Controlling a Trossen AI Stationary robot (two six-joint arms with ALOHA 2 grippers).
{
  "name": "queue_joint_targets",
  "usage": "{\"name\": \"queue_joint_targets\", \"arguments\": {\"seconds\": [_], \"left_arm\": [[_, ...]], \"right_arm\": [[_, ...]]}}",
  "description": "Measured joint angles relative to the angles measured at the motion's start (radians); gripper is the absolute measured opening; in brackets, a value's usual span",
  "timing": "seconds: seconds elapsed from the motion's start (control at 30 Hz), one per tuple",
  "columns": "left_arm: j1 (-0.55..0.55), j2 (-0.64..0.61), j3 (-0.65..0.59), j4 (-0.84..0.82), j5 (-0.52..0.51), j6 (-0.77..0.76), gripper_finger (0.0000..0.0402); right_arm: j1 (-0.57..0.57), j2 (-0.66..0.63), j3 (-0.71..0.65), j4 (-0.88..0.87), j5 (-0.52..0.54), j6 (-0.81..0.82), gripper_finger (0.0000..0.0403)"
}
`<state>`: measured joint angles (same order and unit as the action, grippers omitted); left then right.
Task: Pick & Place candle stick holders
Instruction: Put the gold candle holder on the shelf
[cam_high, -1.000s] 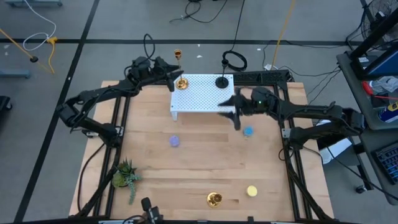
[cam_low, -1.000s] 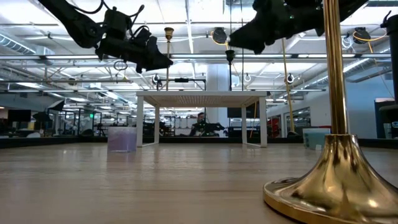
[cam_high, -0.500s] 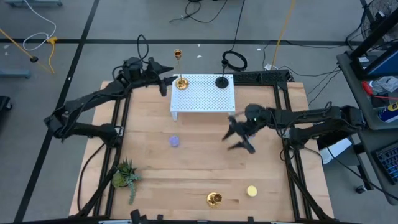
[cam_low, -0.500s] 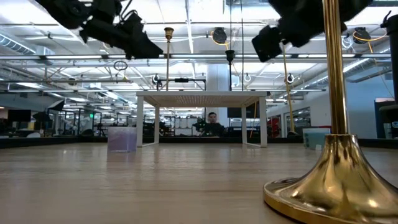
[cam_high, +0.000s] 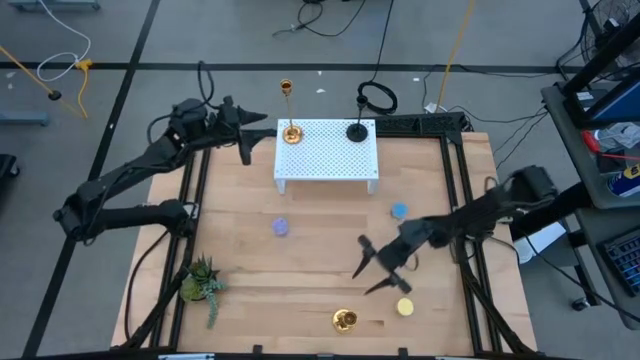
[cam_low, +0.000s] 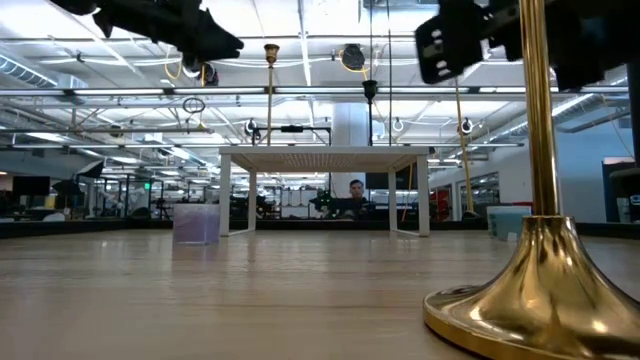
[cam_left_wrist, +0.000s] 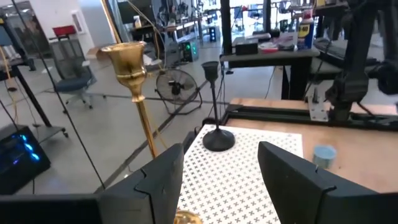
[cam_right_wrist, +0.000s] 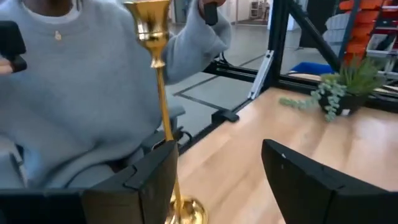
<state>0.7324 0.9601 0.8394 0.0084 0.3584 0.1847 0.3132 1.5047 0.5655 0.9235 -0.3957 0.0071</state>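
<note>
Two of the candle stick holders stand on our white perforated stand (cam_high: 328, 155) near the tabletop's (cam_high: 300, 270) far edge: a gold holder (cam_high: 290, 128) at its far left corner and the black holder (cam_high: 358, 129) at its far right corner. We see the second gold holder (cam_high: 344, 320) alone near the near edge. Our right gripper (cam_high: 374, 268), fingers apart and empty, is still moving toward that holder. Our left gripper (cam_high: 242, 135), fingers apart too, hangs off the stand's left side, near the tabletop's far left corner.
</note>
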Motion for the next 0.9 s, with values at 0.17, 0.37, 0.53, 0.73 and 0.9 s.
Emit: {"name": "queue_joint_targets", "arguments": {"seconds": [0.17,0.37,0.53,0.73,0.9], "left_arm": [[-0.011,0.001,0.000,-0.011,0.000,-0.060,0.0214],[-0.029,0.000,0.000,-0.092,0.000,-0.099,0.0214],[-0.046,0.000,0.000,-0.165,0.001,-0.110,0.0214],[-0.056,0.000,0.000,-0.214,0.003,-0.082,0.0214],[-0.076,0.000,0.000,-0.218,0.004,-0.090,0.0214]], "right_arm": [[0.064,0.171,0.153,-0.001,0.001,0.017,0.0233],[0.096,0.270,0.245,-0.002,-0.127,0.006,0.0233],[0.096,0.300,0.310,0.001,-0.095,-0.013,0.0233],[0.086,0.326,0.334,-0.044,-0.200,0.004,0.0205],[0.074,0.324,0.337,-0.032,-0.205,0.001,0.0144]]}}
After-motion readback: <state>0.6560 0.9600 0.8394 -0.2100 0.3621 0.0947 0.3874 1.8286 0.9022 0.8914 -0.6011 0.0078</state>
